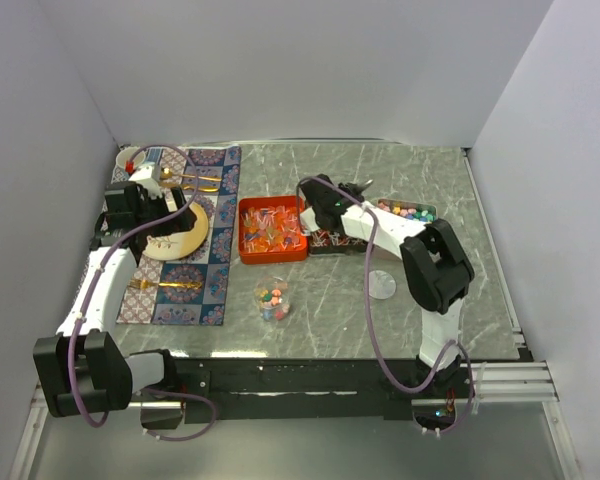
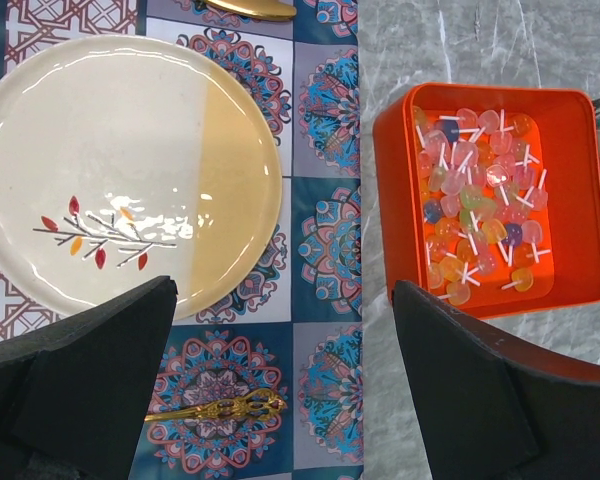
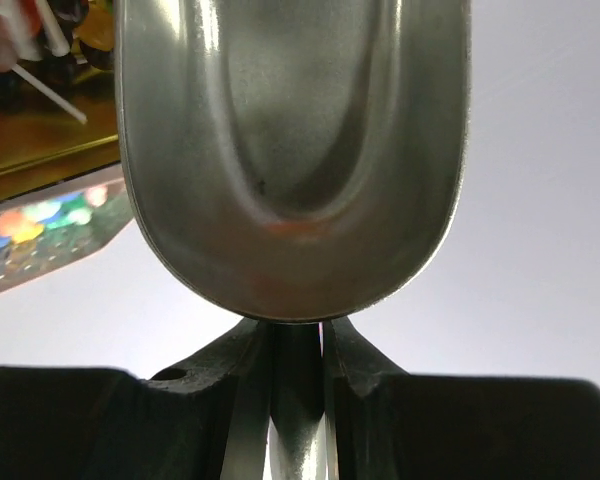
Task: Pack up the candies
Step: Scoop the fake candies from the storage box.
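Candies: four lots, in the orange tray [image 1: 243,232], in a clear tub [image 1: 261,294], in a dark tray [image 1: 430,211] and in a separate tray at the right.

Far left: patterned placemat [image 1: 218,262] carrying a cream plate [image 2: 110,140] with a leaf sprig painted on it, and gold cutlery [image 2: 218,408] lying just below the plate. The left gripper [image 2: 280,395] hangs over this mat with its fingers [image 2: 90,385] spread wide and nothing between them.

Centre: the orange tray sits just beside the mat's right edge on the marbled table [image 1: 330,310]. It holds translucent candies [image 2: 477,205] on white sticks in pink, yellow and blue. The clear tub stands nearer the arms and holds a few mixed bright pieces.

Right of centre: the dark tray touches the orange one or sits just beside it. Bright ball candies [image 1: 405,212] show in a separate tray to its right. The right gripper [image 3: 296,335] is over the dark tray's left end, jaws pinched tight on the handle of a metal scoop [image 3: 295,150]. No candies are visible on the side of the scoop's bowl that faces the wrist camera. A round clear lid [image 1: 382,284] lies flat on the table nearer the arms.
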`<state>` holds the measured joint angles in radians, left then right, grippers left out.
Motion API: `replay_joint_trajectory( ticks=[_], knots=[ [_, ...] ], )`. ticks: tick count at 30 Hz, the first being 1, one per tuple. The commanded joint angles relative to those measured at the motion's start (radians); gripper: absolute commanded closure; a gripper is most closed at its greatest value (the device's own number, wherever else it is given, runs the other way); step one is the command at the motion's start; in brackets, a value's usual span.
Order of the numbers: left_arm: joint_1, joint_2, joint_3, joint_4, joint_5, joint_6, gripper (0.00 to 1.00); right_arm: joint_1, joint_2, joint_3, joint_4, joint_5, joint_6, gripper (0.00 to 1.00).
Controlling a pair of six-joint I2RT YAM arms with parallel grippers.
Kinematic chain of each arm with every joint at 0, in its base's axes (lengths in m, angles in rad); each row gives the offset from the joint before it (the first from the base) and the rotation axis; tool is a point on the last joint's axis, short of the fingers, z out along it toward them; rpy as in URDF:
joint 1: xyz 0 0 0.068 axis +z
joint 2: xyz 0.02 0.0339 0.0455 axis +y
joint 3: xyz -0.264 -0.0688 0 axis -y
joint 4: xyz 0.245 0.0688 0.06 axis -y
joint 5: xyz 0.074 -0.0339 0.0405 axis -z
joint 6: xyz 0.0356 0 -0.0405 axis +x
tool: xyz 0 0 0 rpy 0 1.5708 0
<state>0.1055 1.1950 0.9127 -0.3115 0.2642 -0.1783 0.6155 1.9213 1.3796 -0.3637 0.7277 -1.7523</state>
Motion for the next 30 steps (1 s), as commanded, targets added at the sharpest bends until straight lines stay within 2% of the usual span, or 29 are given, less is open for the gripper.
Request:
replay_joint_trajectory(
  ticks=[1,3,8,12,20,26,30],
  knots=[
    [0.007,-0.015,0.009,0.022,-0.003,0.003,0.04,0.023,0.042,0.085,-0.405,-0.039,-0.405,1.00],
    [0.007,-0.015,0.009,0.020,-0.005,0.005,0.04,0.021,0.041,0.073,-0.428,-0.054,-0.391,1.00],
    [0.010,-0.008,0.015,0.022,0.000,-0.003,0.04,0.003,-0.059,-0.077,-0.324,-0.054,-0.449,1.00],
    [0.014,0.000,0.022,0.026,0.003,-0.007,0.04,-0.046,-0.084,-0.091,-0.331,-0.030,-0.453,1.00],
    [0.025,0.008,0.015,0.034,0.012,-0.020,0.04,-0.114,-0.125,-0.146,-0.199,-0.042,-0.665,1.00],
    [0.026,0.002,0.014,0.015,0.006,-0.013,0.04,-0.109,-0.058,-0.114,-0.245,-0.132,-0.653,1.00],
    [0.033,0.000,0.003,0.011,0.001,-0.012,0.04,-0.094,-0.012,-0.010,-0.348,-0.229,-0.575,1.00]
  ],
)
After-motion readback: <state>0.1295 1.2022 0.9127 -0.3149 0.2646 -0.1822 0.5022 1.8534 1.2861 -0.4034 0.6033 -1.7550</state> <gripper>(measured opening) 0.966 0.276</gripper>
